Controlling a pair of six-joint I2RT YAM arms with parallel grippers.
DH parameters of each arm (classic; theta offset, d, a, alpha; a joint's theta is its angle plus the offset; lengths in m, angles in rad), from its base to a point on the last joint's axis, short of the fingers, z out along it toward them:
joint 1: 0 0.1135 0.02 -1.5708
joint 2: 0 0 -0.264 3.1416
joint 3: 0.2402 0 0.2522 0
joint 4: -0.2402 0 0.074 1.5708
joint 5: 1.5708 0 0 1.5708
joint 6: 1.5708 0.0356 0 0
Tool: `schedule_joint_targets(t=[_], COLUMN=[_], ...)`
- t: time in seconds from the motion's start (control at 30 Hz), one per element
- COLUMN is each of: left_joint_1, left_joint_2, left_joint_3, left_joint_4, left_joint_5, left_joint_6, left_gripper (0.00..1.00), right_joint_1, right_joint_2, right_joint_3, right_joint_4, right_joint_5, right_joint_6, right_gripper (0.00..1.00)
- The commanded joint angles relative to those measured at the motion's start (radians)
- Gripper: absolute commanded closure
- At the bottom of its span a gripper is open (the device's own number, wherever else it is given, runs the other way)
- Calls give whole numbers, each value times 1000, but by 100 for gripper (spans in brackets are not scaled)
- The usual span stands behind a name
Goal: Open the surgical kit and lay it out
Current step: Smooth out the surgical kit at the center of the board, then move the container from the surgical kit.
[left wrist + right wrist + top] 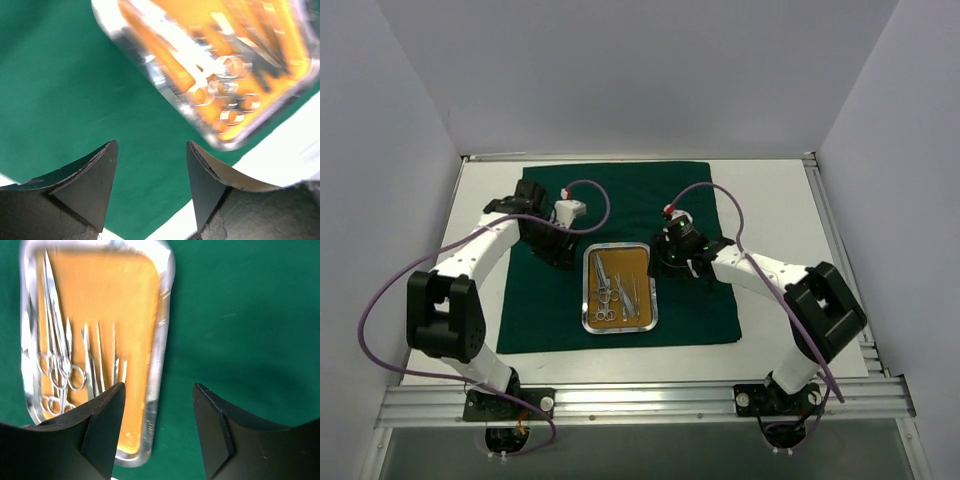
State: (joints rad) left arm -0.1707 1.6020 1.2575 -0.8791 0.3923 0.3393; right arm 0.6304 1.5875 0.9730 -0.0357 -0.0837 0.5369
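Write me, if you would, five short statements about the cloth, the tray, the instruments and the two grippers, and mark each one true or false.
1. The green cloth lies spread out flat on the table. True.
2. The tray stands on the bare table, beside the cloth. False: it stands on the cloth.
3. The instruments lie inside the tray. True.
4. The right gripper is shut on a pair of scissors. False: its jaws stand open with nothing between them.
5. The left gripper is open and holds nothing. True.
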Motion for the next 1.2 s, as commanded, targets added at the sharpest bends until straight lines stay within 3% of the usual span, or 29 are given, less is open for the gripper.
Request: schedule_joint_targets(t=[0.0,0.2,0.4,0.8,0.97,1.17], left_joint_1=[-58,-78,-95,-105,-104,-105], left_joint_2=[85,193,255,329,360,378], left_joint_3=[26,34,13,-6,-3,5], left_joint_4=[-3,46,95,121,111,118], left_joint_5=[118,103,117,131,163,189], left_joint_6=[-55,-95,-125,-137,-137,-143], left_gripper=[34,34,35,44,51,52], right_joint_1=[23,23,19,-38,-61,-69], right_joint_2=[77,140,173,152,204,238], right_joint_3=[13,-7,-14,-56,-108,-137], right_joint_4=[63,134,155,171,272,352], right_joint_5=[-82,-114,-139,-178,-250,-292], right_joint_6=[23,37,44,51,87,120], right_gripper=[49,65,74,78,80,85])
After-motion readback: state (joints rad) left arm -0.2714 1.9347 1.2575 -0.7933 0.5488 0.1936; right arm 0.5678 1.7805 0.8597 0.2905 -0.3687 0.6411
